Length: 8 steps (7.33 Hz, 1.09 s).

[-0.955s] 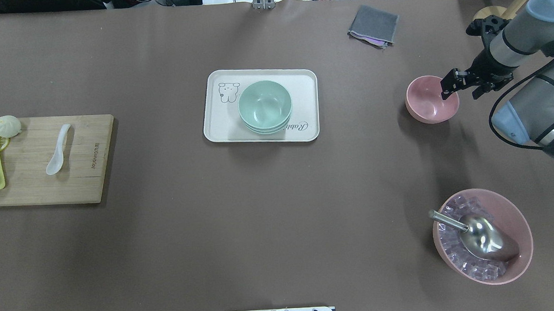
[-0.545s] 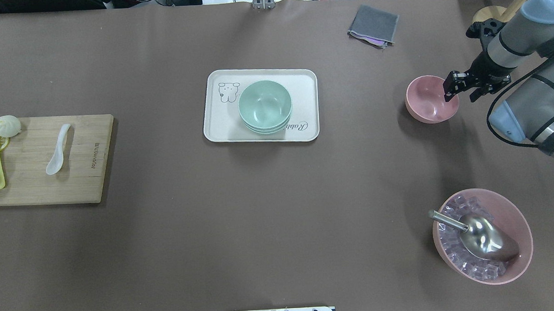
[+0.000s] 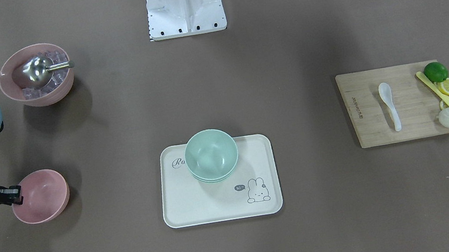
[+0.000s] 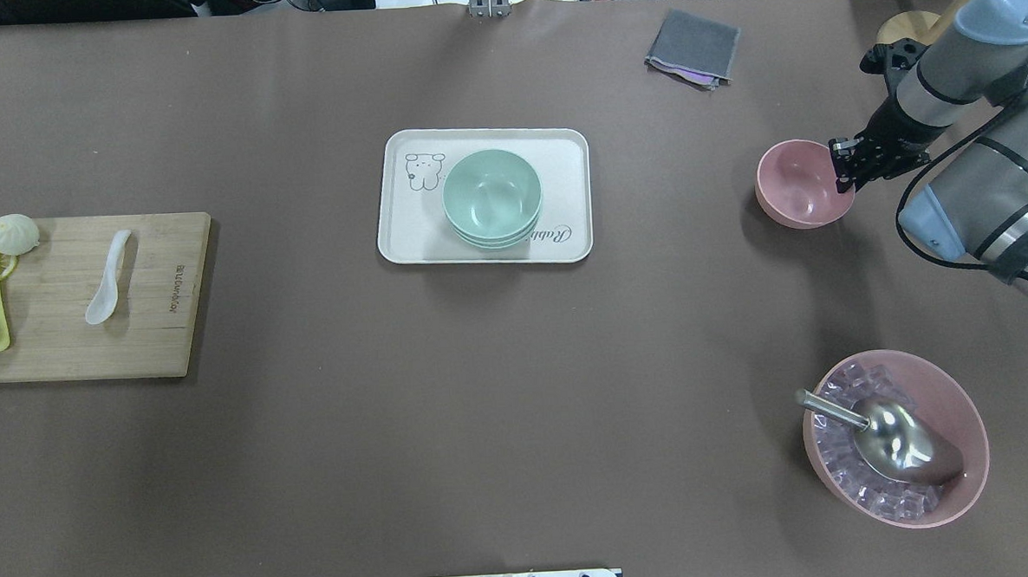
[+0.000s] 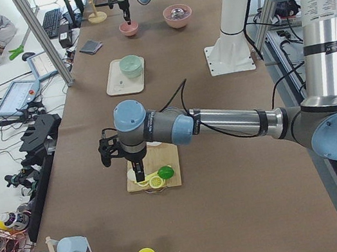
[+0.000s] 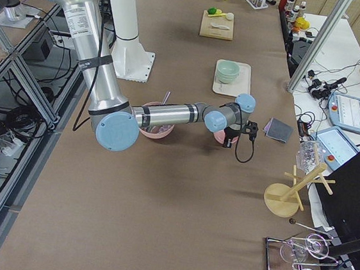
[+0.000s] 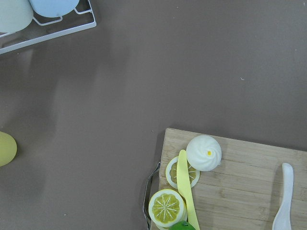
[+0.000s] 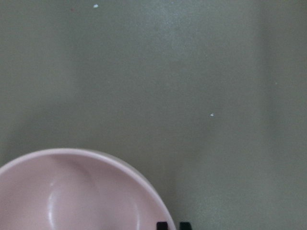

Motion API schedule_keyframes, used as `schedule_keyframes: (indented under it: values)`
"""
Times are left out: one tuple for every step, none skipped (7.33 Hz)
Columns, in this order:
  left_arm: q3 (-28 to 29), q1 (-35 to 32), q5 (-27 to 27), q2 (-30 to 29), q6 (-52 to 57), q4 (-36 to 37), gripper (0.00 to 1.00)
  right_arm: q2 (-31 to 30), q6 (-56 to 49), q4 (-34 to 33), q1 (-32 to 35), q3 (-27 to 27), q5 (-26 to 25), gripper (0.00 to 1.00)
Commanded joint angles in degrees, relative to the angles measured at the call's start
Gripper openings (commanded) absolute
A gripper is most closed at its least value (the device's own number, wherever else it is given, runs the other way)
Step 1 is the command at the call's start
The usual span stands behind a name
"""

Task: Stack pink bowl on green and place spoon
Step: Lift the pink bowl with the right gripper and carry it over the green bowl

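1. One tray (image 4: 408, 241) is showing "Rab…" (rest hidden) beside the stacked green bowls (image 4: 492, 198).
2. Right gripper (image 4: 842, 173) is clamping the pink bowl (image 4: 796, 185) by its rim, with open table (image 4: 656, 360) lying between bowl and tray.
3. Left gripper (image 5: 135, 168) is hovering over the cutting board (image 4: 152, 339) end, where the spoon (image 4: 107, 278) is lying; grip: empty, cannot tell whether open or closed.

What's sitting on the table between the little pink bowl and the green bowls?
Only bare table, from the little pink bowl up to the edge of the white tray that the green bowls sit on. The overhead view shows it.
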Motion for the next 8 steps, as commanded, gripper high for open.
schedule_keyframes:
  values:
    - [-0.3, 0.1, -0.2, 0.1, 0.0, -0.4, 0.98, 2.8, 2.4, -0.7, 2.0, 0.5, 4.3, 0.0]
    - [-0.4, 1.5, -0.3, 0.4, -0.2, -2.5, 0.98, 5.1, 6.1, -1.3, 3.5, 2.0, 7.2, 0.0]
    - [-0.5, 3.8, -0.2, 0.3, -1.8, -3.1, 0.98, 7.1, 11.3, -3.3, 3.3, 5.5, 7.5, 0.0]
    - [-1.4, 7.6, 0.6, 0.2, -7.6, -5.1, 0.98, 8.5, 17.4, -3.8, 2.7, 8.9, 7.5, 0.0]
    - [-1.6, 11.9, 2.3, 0.2, -15.3, -8.9, 0.98, 12.3, 27.3, -3.9, 0.5, 10.5, 7.3, 0.0]
    - [-1.5, 16.1, 5.9, 0.2, -18.8, -11.3, 0.98, 15.4, 35.4, -3.7, -3.3, 11.2, 5.2, 0.0]
    - [-1.3, 18.9, 8.4, -0.3, -19.2, -11.3, 0.98, 18.1, 40.3, -3.8, -8.0, 13.0, -0.5, 0.0]
    - [-1.0, 19.6, 8.5, -0.5, -19.2, -11.3, 0.98, 20.8, 45.0, -3.9, -11.6, 13.0, -3.9, 0.0]
